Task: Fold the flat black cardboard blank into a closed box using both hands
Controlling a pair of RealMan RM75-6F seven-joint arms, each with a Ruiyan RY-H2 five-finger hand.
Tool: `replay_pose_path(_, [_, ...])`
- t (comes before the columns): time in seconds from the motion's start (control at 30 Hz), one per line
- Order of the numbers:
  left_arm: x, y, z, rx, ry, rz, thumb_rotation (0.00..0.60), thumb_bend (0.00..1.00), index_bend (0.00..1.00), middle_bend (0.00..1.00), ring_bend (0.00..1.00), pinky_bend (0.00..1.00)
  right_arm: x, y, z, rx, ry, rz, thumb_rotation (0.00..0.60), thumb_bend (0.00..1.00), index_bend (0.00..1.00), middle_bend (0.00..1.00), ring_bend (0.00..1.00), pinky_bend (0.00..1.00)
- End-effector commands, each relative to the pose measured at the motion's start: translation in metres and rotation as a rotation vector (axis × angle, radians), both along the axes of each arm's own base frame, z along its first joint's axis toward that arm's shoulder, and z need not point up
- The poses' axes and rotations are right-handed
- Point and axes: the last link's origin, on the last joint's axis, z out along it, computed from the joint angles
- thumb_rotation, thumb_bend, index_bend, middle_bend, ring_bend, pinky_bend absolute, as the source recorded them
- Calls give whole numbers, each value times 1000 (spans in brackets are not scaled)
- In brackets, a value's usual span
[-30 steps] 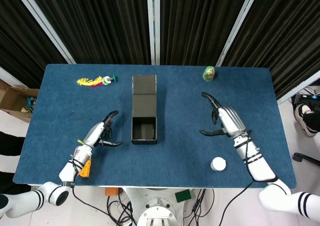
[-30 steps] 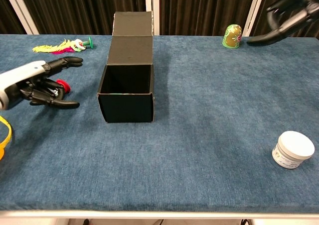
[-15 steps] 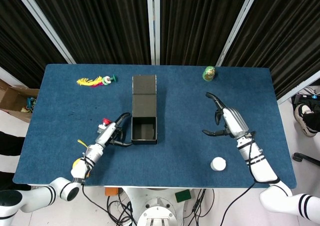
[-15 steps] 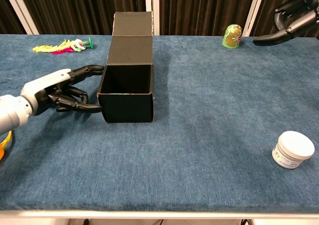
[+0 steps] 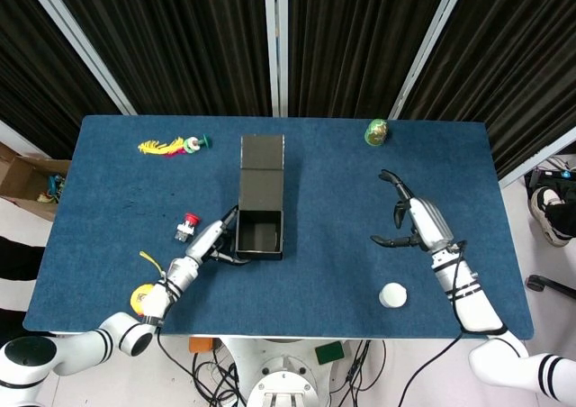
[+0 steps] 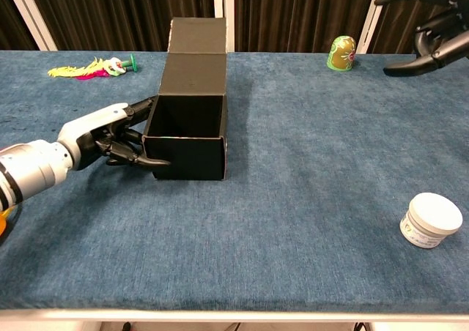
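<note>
The black cardboard box [image 5: 259,211] [image 6: 187,129] stands open-topped at mid-table, its lid flap [image 5: 261,152] [image 6: 198,36] stretched out behind it. My left hand [image 5: 219,240] [image 6: 121,137] lies against the box's left wall, fingers spread along that wall and the thumb reaching round the front lower corner; it touches the box without enclosing it. My right hand [image 5: 418,222] [image 6: 432,42] hovers well to the right of the box, fingers spread and holding nothing. In the chest view it is cut off at the top right edge.
A white jar [image 5: 392,294] [image 6: 431,220] sits near the front right. A green egg-shaped figure [image 5: 376,132] [image 6: 341,53] stands at the back. A feather toy [image 5: 171,145] [image 6: 91,68] lies back left, a red button [image 5: 188,227] left of the box, and a yellow object [image 5: 144,292] near the front left edge.
My left hand has reached rightward from open table to the box's left wall, and the box has shifted slightly right. My right hand has drifted a little right.
</note>
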Motion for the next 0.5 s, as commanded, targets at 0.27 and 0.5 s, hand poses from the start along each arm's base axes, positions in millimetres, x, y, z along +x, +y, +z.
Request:
replay_pose_path(0.27, [17, 7, -11, 49, -123, 46, 600, 57, 514, 513, 687, 968, 5, -21, -38, 103, -57, -126, 600, 0, 2, 229, 719, 680])
replay_pose_path(0.5, [34, -1, 8, 120, -185, -41, 600, 55, 585, 594, 689, 972, 49, -64, -76, 218, -105, -193, 600, 0, 32, 250, 729, 698])
